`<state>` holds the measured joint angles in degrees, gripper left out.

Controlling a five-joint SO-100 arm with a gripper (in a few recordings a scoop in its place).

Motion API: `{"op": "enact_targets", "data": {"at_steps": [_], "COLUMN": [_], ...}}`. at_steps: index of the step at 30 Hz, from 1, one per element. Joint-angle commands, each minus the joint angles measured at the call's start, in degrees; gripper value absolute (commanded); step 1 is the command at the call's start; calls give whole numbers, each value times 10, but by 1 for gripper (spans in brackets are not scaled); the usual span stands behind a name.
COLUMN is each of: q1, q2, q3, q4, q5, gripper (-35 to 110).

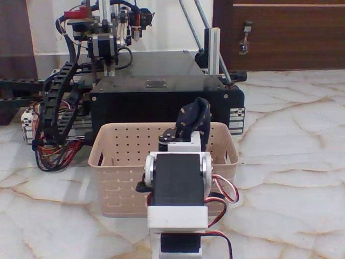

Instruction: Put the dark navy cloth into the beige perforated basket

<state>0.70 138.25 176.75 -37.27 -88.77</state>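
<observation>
my gripper [195, 116] hangs above the beige perforated basket [116, 162], just over its far rim, apparently pinched on the dark navy cloth [197, 109]. carrying seems done; lowering and releasing remain.

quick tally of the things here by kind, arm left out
basket: 1
dark cloth, up in the tool above the basket: 1
black machine behind: 1
total: 3

The basket [116, 156] sits before the machine box [161, 97], the arm [178, 183] in front of it.
</observation>
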Motion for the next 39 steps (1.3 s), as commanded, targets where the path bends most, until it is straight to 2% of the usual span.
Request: {"op": "enact_targets", "data": {"at_steps": [1, 17, 23, 32, 39], "q1": [-13, -22, -33, -48, -75], "q2": [9, 8, -5, -97, -259], "q3": [-1, -17, -138, -431, -675], "q4": [0, -5, 86, 304, 401], "q5": [24, 32, 58, 117, 258], "gripper": [0, 0, 0, 0, 0]}}
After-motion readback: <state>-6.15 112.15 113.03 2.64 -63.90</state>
